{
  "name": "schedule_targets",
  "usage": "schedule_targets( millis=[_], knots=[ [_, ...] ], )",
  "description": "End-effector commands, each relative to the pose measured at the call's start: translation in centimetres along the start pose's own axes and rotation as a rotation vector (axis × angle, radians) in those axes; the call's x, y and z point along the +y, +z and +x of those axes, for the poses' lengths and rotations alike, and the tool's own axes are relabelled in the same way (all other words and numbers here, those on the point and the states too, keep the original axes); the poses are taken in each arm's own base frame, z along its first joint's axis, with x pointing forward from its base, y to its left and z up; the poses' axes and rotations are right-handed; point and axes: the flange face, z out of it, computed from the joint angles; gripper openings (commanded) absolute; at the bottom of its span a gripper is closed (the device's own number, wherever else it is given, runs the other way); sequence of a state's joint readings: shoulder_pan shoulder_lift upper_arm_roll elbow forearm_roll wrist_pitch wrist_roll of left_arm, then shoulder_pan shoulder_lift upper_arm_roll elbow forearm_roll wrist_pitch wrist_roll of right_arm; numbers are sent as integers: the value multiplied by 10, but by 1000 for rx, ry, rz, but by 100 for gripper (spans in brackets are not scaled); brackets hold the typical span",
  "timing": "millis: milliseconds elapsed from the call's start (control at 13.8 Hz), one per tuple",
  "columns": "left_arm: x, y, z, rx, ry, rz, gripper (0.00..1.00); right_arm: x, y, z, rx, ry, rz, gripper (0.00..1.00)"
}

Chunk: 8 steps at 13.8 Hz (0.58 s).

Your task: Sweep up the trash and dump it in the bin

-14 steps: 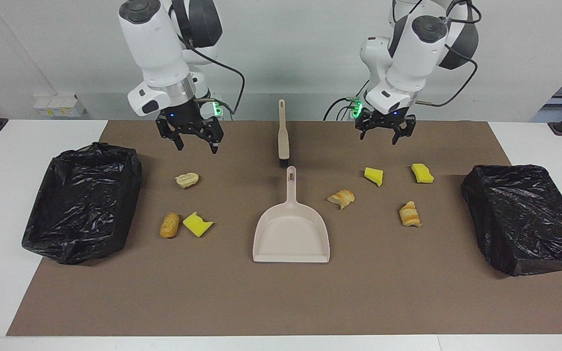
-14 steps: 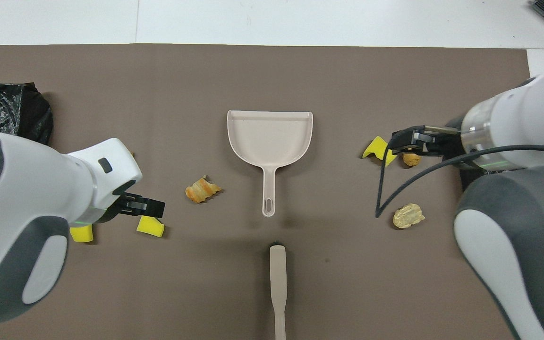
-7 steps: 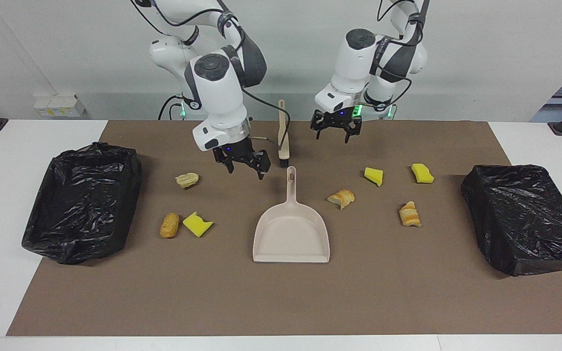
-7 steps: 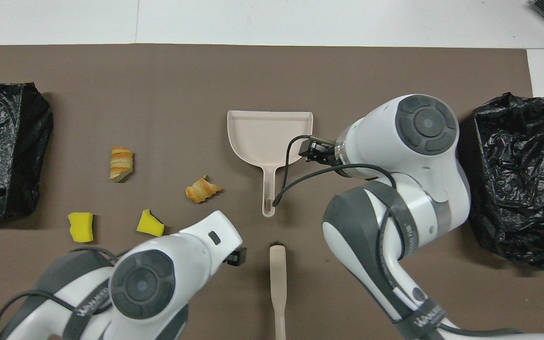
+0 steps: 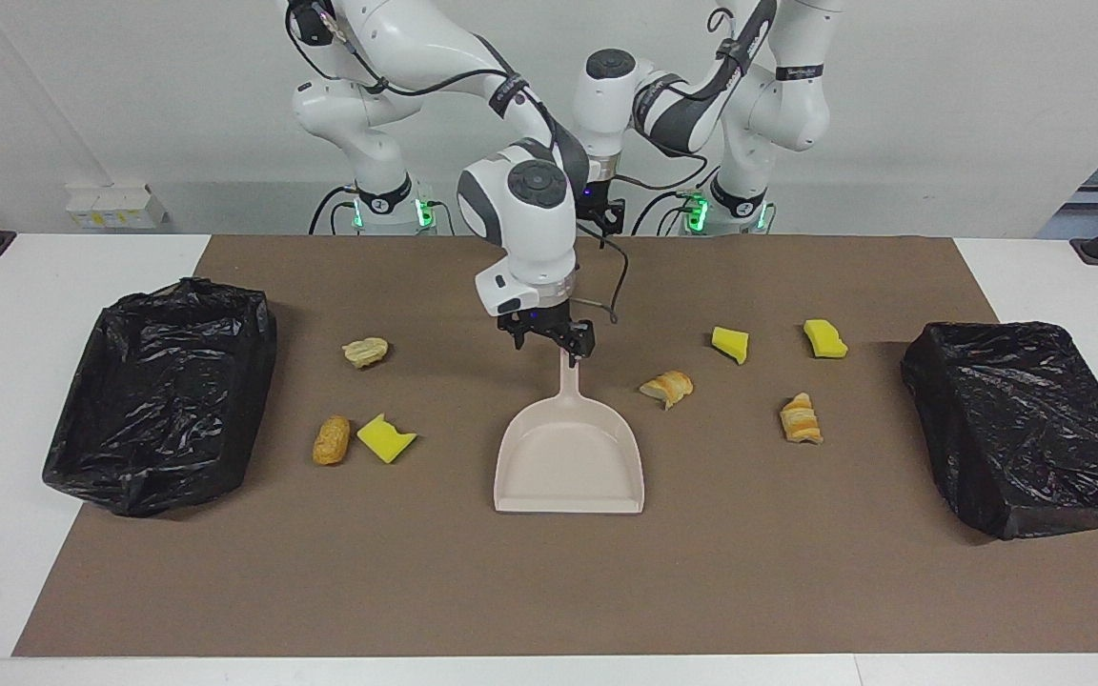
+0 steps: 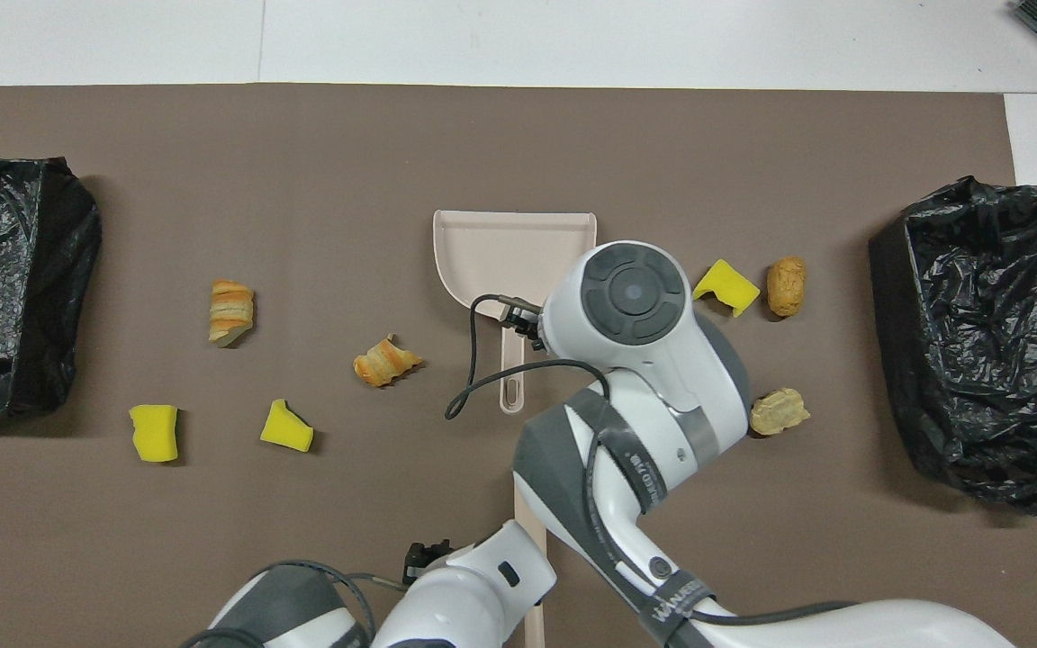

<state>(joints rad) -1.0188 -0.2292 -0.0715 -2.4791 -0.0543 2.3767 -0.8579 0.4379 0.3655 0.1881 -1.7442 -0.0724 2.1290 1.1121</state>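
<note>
Right pincer point(image 5: 552, 341) with fingers spread wide and nothing held, poised just above the tip of the dustpan point(image 5: 568, 457) handle, not yet closed on it. Swung in during the last second from over the scraps toward the right arm's end of the desk.

Left pincer point(image 5: 606, 213) likewise wide open and empty, brought in from over the scraps at the left arm's end. Now low by the desk edge nearest the robots, close to the brush point(image 6: 527, 526), which lies in line with the dustpan handle.

Trash untouched, seven scraps spread on the brown mat point(image 5: 549, 591):
- Yellow sponge chunks point(image 5: 730, 344) and bread-like lumps point(image 5: 667, 387), four toward the left arm's end.
- Three toward the right arm's end.
- None in the dustpan, none in either black-lined bin point(image 5: 163, 391) at the two ends of the desk.

Reading of the change: both arms converging on their tools. Likely step in hand: grasp of dustpan and brush. Sweeping and dumping entirely ahead.
</note>
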Motion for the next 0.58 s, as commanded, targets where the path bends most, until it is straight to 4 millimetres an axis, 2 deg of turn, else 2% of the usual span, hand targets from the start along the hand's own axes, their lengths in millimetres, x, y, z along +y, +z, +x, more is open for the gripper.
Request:
schedule_targets(
  millis=[0, 217, 361, 506],
  knots=[
    [17, 15, -33, 0, -16, -16, 100, -9, 3, 7, 11, 28, -5, 100],
    [23, 20, -48, -4, -3, -8, 100, -12, 6, 4, 7, 23, -2, 100],
    [23, 21, -49, -4, -9, -8, 100, -14, 12, -2, 5, -16, -19, 100],
    [24, 22, -49, -3, -21, -9, 100, -10, 19, -10, -14, -125, -77, 93]
  ],
)
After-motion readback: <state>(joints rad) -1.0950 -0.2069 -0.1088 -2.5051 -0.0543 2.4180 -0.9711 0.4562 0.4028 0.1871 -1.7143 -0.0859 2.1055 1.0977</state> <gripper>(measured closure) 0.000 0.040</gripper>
